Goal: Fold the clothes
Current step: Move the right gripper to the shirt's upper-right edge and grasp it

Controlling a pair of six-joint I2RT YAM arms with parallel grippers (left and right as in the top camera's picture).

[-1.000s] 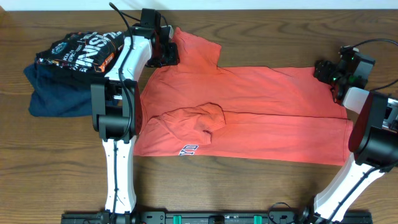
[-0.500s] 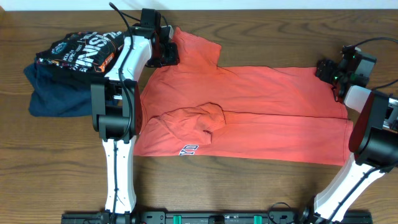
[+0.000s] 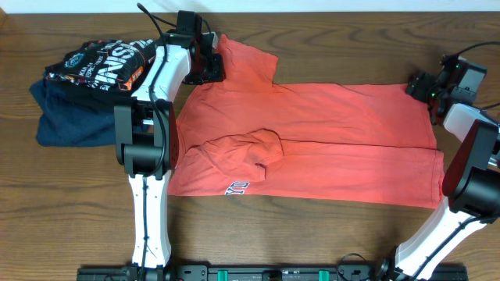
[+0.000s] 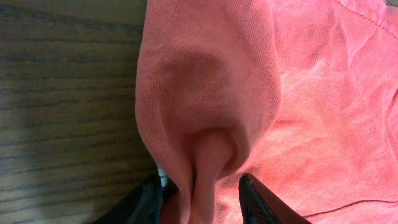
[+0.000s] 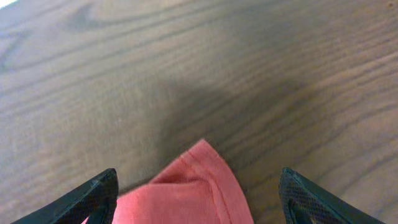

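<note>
The T-shirt (image 3: 328,125) lies across the table (image 3: 312,234), with a printed shirt (image 3: 98,64) atop a folded garment (image 3: 66,125) at its left.

corner of shirt (image 5: 194,183) lies on table (image 5: 186,62) between wide-apart jaws

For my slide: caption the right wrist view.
Right gripper, jaws open, over the T-shirt corner on the table.

White arms (image 3: 148,215), black joints (image 3: 144,153), cables (image 3: 153,21).
</note>
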